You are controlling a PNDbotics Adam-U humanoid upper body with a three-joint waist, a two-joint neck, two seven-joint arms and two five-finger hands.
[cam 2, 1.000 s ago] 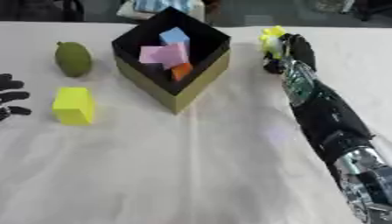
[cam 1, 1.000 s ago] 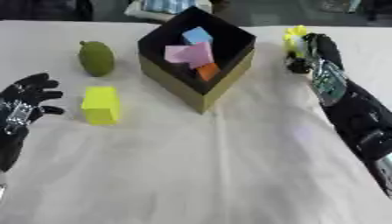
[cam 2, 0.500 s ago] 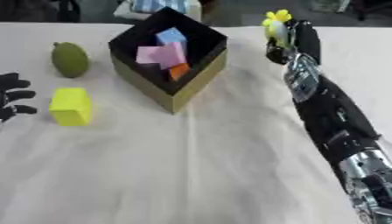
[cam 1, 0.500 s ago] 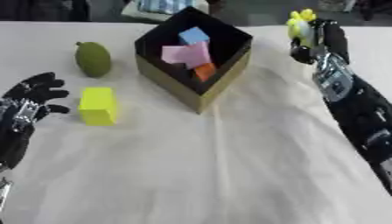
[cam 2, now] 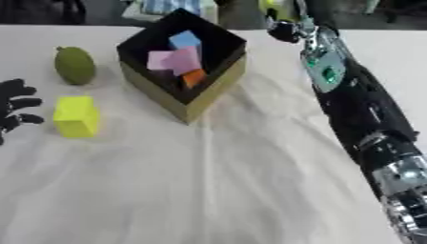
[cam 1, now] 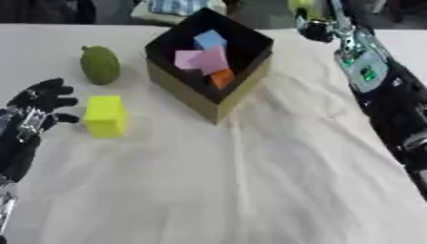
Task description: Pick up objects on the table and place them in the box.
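Bright, even light; soft blur throughout.

The near half of the table (cam 1: 250,200) is free cloth, so a hand can pass there. The box (cam 1: 208,102) stands at 12 o'clock, with open top. At 10 o'clock the green fruit (cam 1: 100,65) and yellow block (cam 1: 105,116) leave a narrow lane beside the box. The right arm (cam 2: 359,105) fills the 2 o'clock side.

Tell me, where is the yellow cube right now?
The yellow cube lies on the table's left side, left of the box, below the green fruit, just beside the left robot hand.
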